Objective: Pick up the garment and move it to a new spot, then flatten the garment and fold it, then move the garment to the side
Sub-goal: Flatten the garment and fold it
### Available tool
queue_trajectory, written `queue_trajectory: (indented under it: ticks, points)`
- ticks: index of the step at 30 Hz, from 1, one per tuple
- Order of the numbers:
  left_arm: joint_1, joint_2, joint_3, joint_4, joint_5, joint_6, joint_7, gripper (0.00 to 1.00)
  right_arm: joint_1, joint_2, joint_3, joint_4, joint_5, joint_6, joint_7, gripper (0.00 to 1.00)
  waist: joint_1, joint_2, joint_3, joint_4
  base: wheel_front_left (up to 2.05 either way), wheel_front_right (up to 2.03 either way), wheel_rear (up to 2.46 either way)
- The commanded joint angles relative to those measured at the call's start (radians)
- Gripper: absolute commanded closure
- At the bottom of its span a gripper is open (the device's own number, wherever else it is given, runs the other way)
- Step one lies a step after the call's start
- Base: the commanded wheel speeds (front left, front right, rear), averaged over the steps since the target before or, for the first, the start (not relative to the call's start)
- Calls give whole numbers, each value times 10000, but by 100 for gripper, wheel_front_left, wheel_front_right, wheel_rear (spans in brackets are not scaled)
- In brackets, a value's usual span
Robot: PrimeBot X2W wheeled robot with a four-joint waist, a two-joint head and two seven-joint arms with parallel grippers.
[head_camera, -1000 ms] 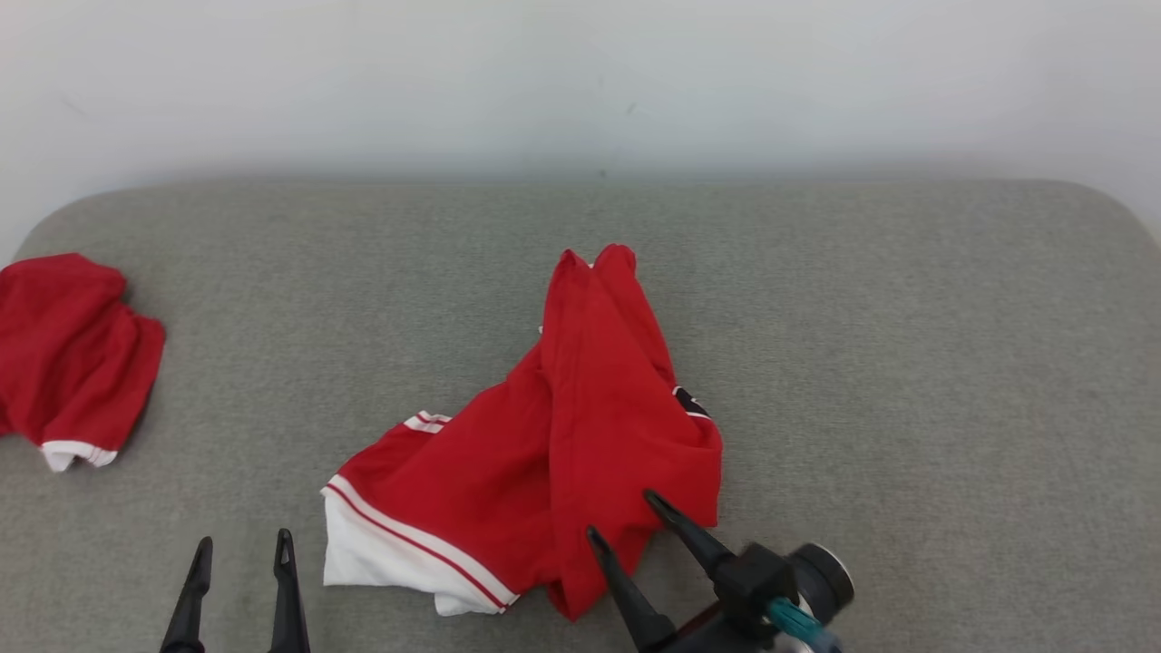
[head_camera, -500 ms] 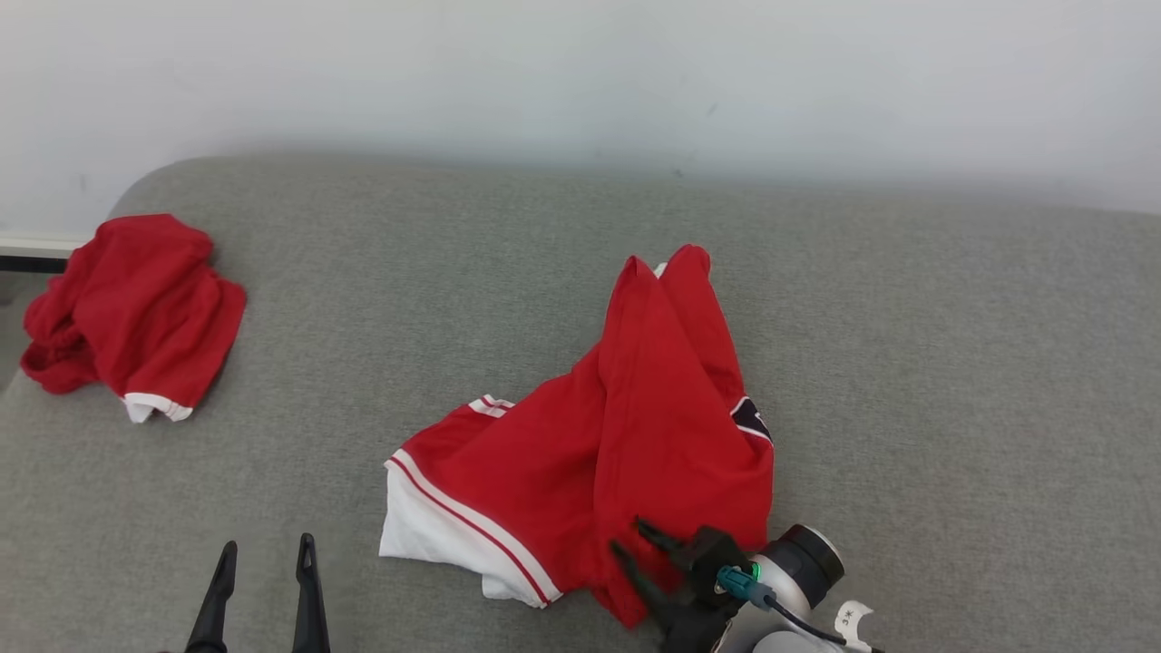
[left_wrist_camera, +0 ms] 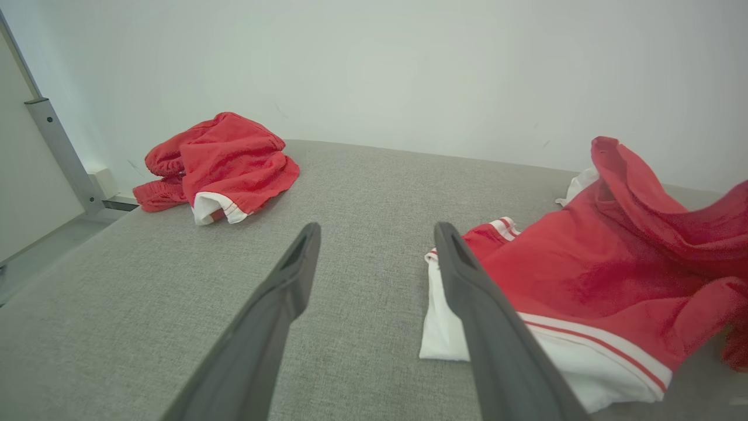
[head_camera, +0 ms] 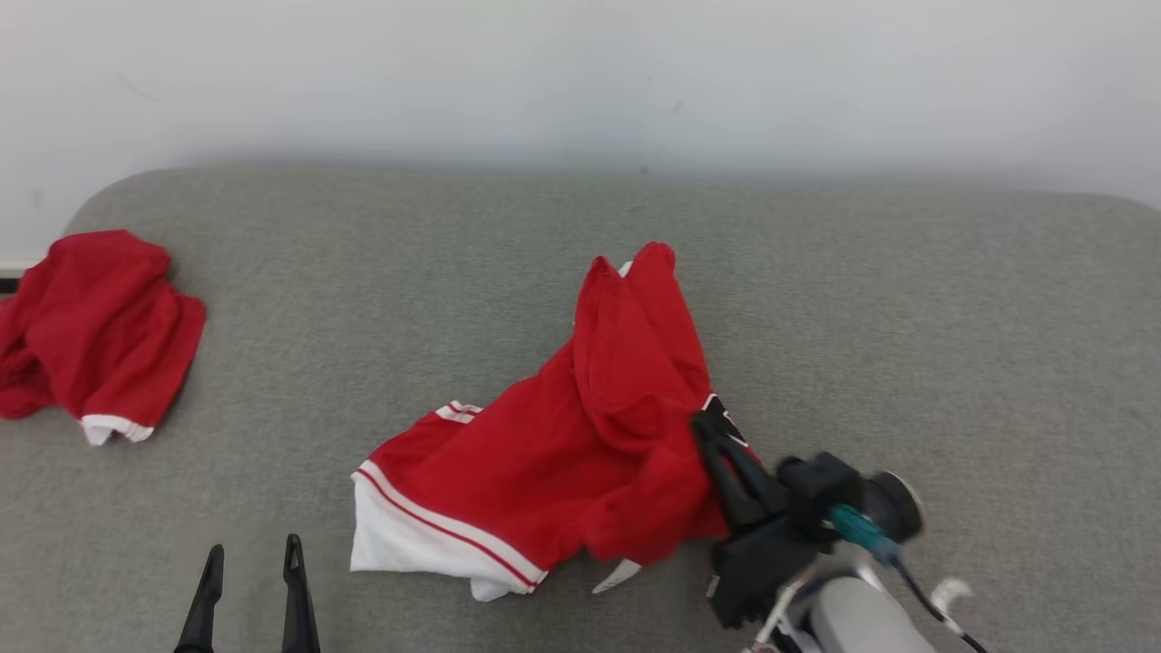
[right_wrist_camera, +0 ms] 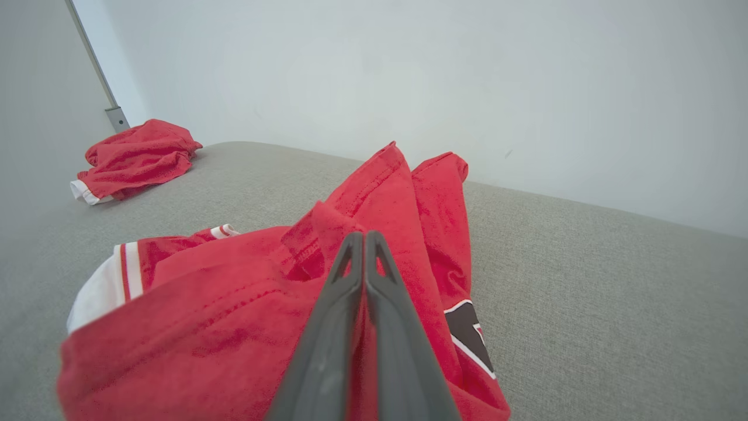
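Head view: the red shirt [head_camera: 544, 453] lies crumpled on the tabletop [head_camera: 907, 317], the right gripper [head_camera: 700, 424] pinching its edge. Left wrist view — the left gripper [left_wrist_camera: 377, 229] has its fingers spread, empty. Right wrist view — fingers clamped on a red fold.

Left pincer [head_camera: 252, 546] at lower left of frame, fingers apart, pointing up-frame. Right pincer [head_camera: 706, 426] at lower right, fingers pressed together on the garment [head_camera: 544, 453], angled toward upper left, pale forearm [head_camera: 862, 621] behind.
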Motion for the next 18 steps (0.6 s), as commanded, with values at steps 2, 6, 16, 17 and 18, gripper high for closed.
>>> queue_trajectory:
  ticks: [2,6,16,17,18]
  points:
    - [103,-13,-5,19,-39,0,-34,0,461,4,-409,-539,19,-26,-3,100,0,0,20,-331,0,0,0]
    - [28,-13,-91,88,-97,-15,-34,0,1450,-11,-1608,-1552,148,-26,-2,100,0,0,103,-633,0,0,0]
    - [-183,-14,-269,214,-168,17,-34,0,2194,-7,-4263,-1482,1138,-26,-4,100,0,0,307,-985,0,0,0]
    - [-184,-15,-267,237,-162,4,-34,0,2174,-8,-4376,-1272,1070,-26,-6,100,0,0,303,-994,0,0,0]
    - [-177,-12,-257,254,-158,-9,-34,0,2107,1,-4482,-1122,1069,-26,-4,100,0,0,295,-1003,0,0,0]
